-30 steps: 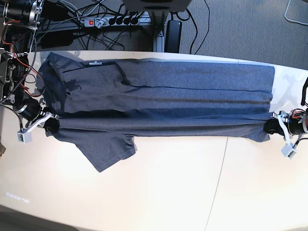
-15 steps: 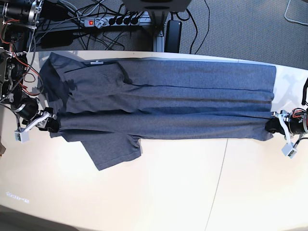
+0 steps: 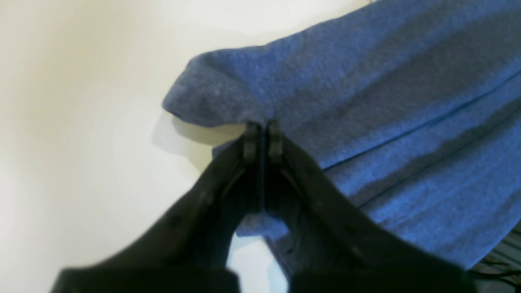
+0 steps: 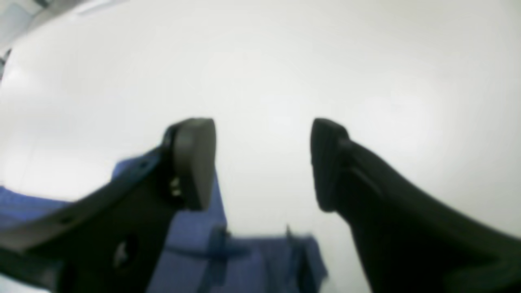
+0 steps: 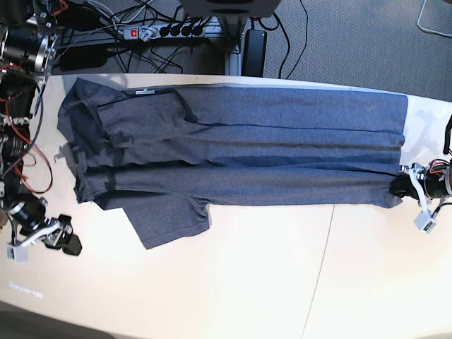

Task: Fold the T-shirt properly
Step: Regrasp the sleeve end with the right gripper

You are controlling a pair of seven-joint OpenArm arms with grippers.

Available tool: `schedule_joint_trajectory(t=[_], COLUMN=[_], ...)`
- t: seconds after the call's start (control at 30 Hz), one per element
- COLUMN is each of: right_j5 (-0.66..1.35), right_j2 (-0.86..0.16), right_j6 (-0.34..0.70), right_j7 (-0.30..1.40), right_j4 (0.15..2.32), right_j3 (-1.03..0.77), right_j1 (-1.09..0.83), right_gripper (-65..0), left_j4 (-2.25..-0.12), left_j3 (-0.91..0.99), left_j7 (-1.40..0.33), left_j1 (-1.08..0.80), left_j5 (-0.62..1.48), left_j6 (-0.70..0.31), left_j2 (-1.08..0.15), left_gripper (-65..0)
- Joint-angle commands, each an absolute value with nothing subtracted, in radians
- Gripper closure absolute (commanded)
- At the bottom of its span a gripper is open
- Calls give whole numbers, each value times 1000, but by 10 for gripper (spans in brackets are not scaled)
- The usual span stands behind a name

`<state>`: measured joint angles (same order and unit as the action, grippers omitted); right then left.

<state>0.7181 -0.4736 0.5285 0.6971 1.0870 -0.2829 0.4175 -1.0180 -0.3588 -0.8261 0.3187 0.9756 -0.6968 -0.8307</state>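
The slate-blue T-shirt [image 5: 247, 141] lies stretched lengthwise across the back half of the table, folded along its length, with one sleeve [image 5: 166, 219] sticking out toward the front. No print shows. My left gripper [image 5: 401, 186] is shut on the shirt's hem corner at the right end; the left wrist view shows the closed gripper [image 3: 262, 130] pinching the cloth [image 3: 366, 101]. My right gripper [image 5: 69, 244] is open and empty, over bare table in front of the shirt's left end. In the right wrist view the gripper [image 4: 262, 162] stands apart from the shirt [image 4: 195, 252] below it.
The pale table [image 5: 247, 282] has its back edge just behind the shirt. Behind it are a power strip [image 5: 166, 30], a black box [image 5: 253, 49] and loose cables. Wires and robot hardware [image 5: 18, 78] crowd the left edge.
My right gripper has let go of the shirt's left end and moved toward the table's front. That end now lies in loose folds. My left gripper has kept its grip and place.
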Motion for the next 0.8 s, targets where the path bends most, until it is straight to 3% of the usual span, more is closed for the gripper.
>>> schedule_joint_trajectory(t=[0.0, 0.37, 0.53, 0.77], right_j5=[712, 599, 488, 478], right_j2=[-477, -326, -282, -240], right_j6=[583, 580, 580, 581], right_j7=[682, 662, 648, 659], right_j4=[1066, 611, 577, 577], right_j3=[-269, -130, -130, -128], right_j1=[471, 693, 679, 667], right_gripper=[-369, -369, -369, -369], left_j4=[-1028, -1028, -1028, -1028], left_j3=[-346, -346, -346, -346], left_j7=[-811, -810, -813, -812], left_j1=[341, 341, 341, 341], left_j5=[986, 987, 987, 987], left_j6=[-698, -698, -698, -698], left_j2=[-856, -848, -848, -846], left_gripper=[0, 0, 0, 0])
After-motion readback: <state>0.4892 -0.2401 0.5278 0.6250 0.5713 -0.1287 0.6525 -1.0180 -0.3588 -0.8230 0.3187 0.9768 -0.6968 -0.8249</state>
